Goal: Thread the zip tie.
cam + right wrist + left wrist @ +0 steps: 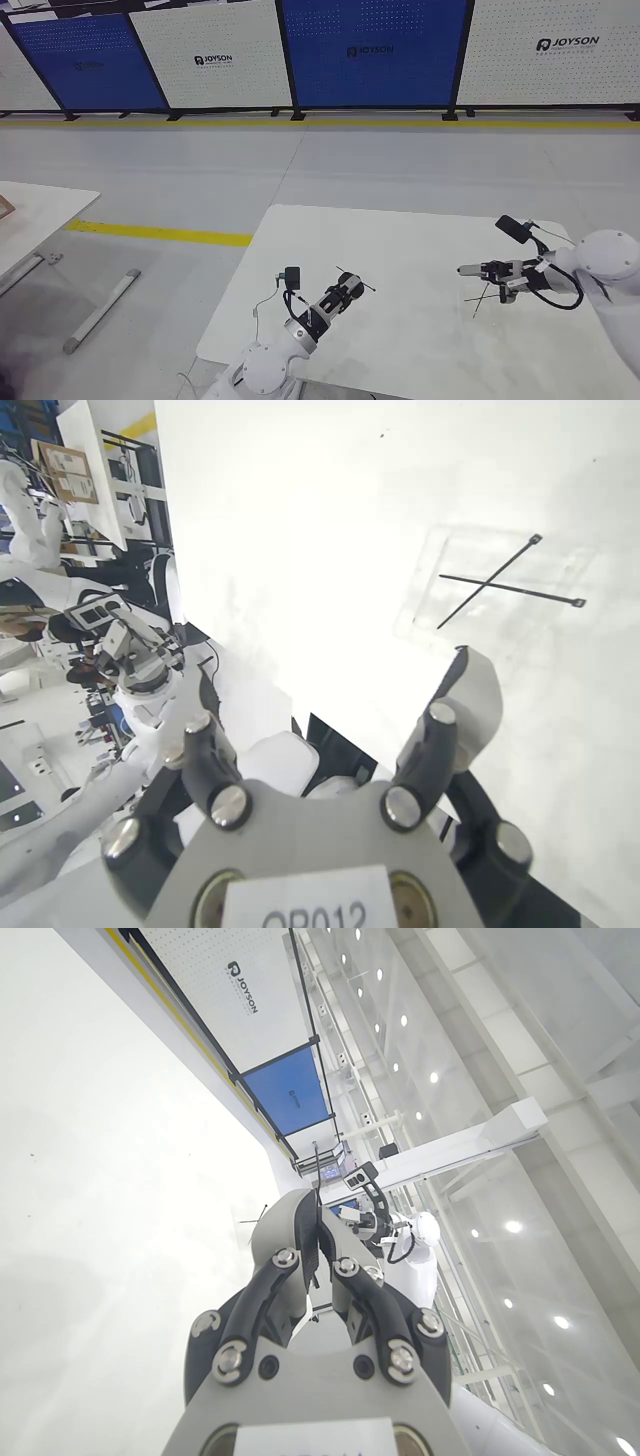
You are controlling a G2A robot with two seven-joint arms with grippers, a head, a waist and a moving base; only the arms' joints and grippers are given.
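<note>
The zip tie (368, 287) (316, 1168) is a thin black strap clamped in the left gripper (352, 283) (317, 1213), above the table (400, 240) near its front left edge. The gripper's ribbed pads (307, 1233) are pressed together on the strap. In the top view the strap sticks out on both sides of the fingers, and in the left wrist view one end rises past the fingertips.

Crossed ties (482, 297) (484, 584) (255, 1219), also black, lie flat in an X on the right side of the table, each with its small square head at one end. The right gripper (475, 272) (332, 685) hangs near them with its fingers (470, 685) spread wide and nothing between them. It is apart from both straps.

A white label (315, 900) with a printed code sits on the right gripper's base plate. A similar label (315, 1438) on the left gripper's plate is cut off at the picture's edge.

Behind the table stands a row of blue panels (375, 50) and white panels (215, 55) of pegboard, each bearing a small logo. A yellow line (160, 233) runs across the grey floor, and a second table (40, 210) stands at the far left.
</note>
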